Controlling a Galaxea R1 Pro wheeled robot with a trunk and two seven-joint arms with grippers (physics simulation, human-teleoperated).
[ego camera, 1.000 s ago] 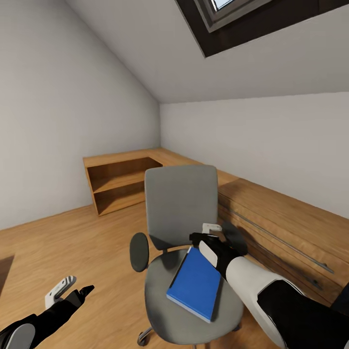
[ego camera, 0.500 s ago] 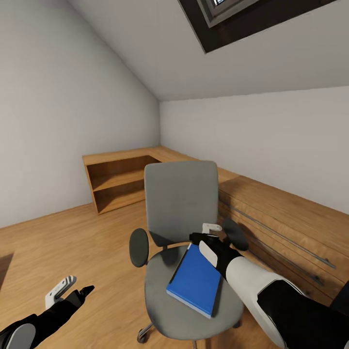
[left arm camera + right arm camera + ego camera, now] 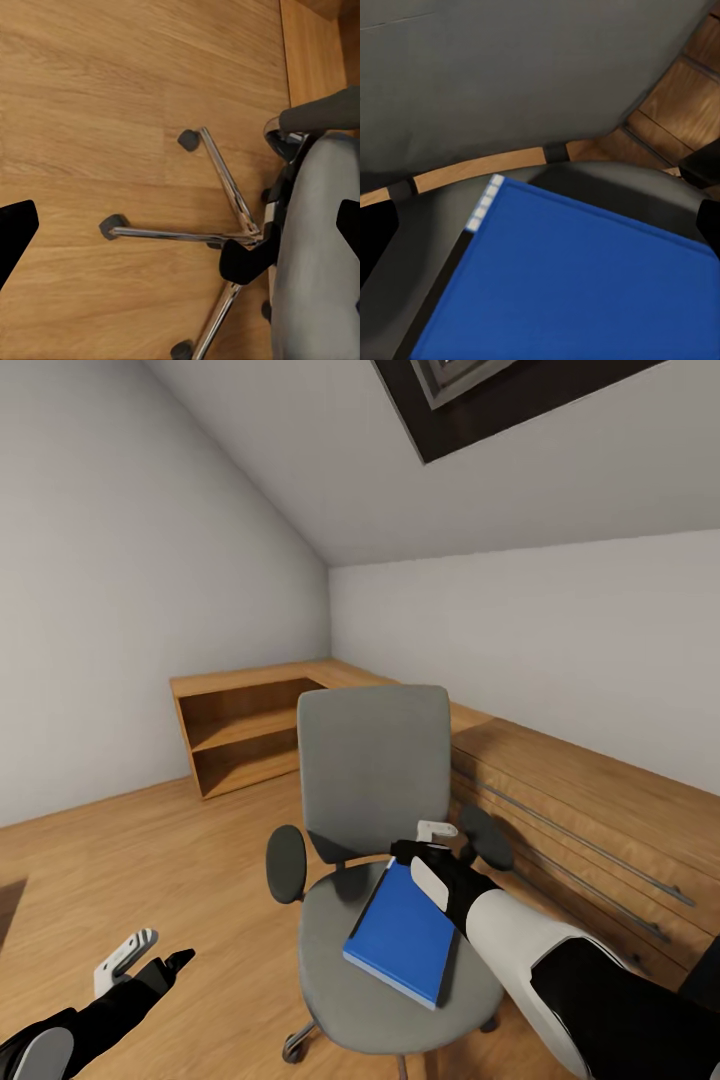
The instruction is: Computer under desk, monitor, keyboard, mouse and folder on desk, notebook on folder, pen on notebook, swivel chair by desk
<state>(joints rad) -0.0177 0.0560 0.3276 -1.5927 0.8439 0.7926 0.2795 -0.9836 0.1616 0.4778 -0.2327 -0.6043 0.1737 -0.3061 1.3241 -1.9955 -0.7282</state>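
The swivel chair (image 3: pixel 372 770), grey with a chrome star base (image 3: pixel 229 202), stands in the middle of the floor. On its seat lies the blue folder (image 3: pixel 400 935) with its black spine toward the left. My right gripper (image 3: pixel 420 840) hovers open just above the folder's far corner; the right wrist view looks down on the folder (image 3: pixel 585 285) between the spread fingers of the right gripper (image 3: pixel 540 232). My left gripper (image 3: pixel 152 955) hangs open low at the left, beside the chair, over bare floor (image 3: pixel 90 112). Desk, monitor, keyboard, mouse, notebook, pen and computer are out of view.
A light wooden dresser (image 3: pixel 590 820) with long bar handles runs along the right wall, close behind the chair. A low open wooden shelf (image 3: pixel 245 735) sits in the far corner. Sloped grey walls and a dark-framed skylight (image 3: pixel 500 390) are overhead. Open floor (image 3: pixel 130 850) lies to the left.
The whole view has shifted a little, so the camera moved. Both grippers keep their places and the folder still lies on the seat.
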